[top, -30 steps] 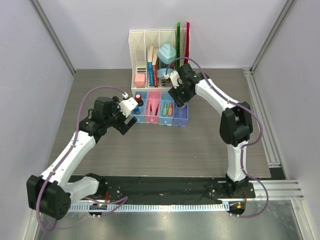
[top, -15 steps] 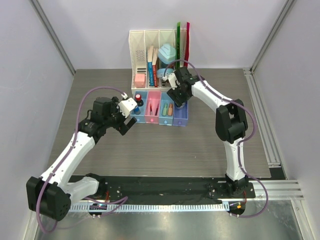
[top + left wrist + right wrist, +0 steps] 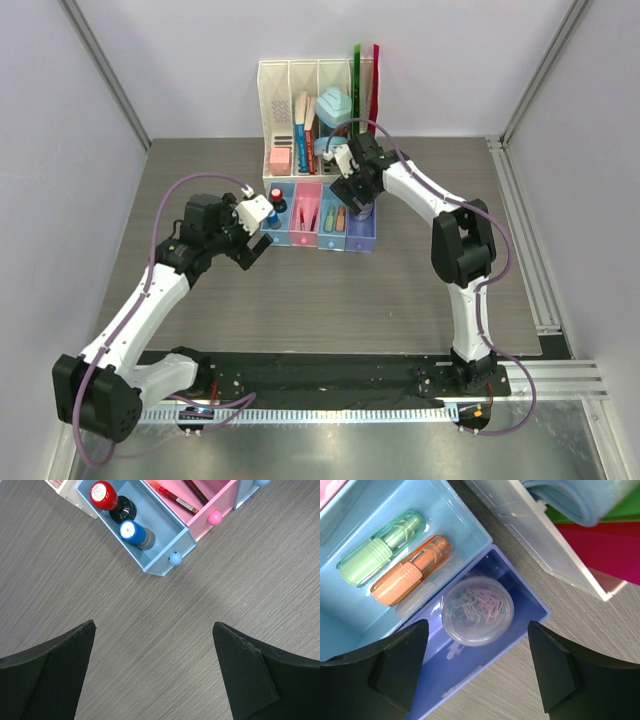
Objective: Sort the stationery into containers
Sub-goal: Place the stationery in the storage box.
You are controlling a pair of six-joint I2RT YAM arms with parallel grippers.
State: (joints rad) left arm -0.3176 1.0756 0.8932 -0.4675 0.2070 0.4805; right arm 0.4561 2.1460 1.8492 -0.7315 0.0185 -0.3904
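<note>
The four joined bins stand before the rack: blue (image 3: 278, 222), pink (image 3: 305, 222), light blue (image 3: 332, 230), purple (image 3: 363, 236). My right gripper (image 3: 359, 206) hangs open and empty over the purple bin (image 3: 445, 672), its jaws (image 3: 477, 625) astride the clear disc of coloured clips (image 3: 477, 609) lying inside. The green (image 3: 380, 547) and orange (image 3: 412, 570) pieces lie in the light blue bin (image 3: 350, 615). My left gripper (image 3: 254, 246) (image 3: 154, 625) is open and empty above bare table beside the blue bin (image 3: 165, 532), which holds the red-capped (image 3: 103, 495) and blue-capped (image 3: 131, 530) cylinders. Dark-red pens (image 3: 172, 495) lie in the pink bin (image 3: 220, 500).
The white slotted organiser (image 3: 315, 105) stands right behind the bins with books, teal items and upright green and red rulers (image 3: 357, 75); its base (image 3: 520, 515) is close behind the right gripper. Grey walls enclose the wood-grain table (image 3: 330, 290).
The right arm has drawn in a little toward the rack, its gripper staying over the purple bin. The left arm has hardly moved.
</note>
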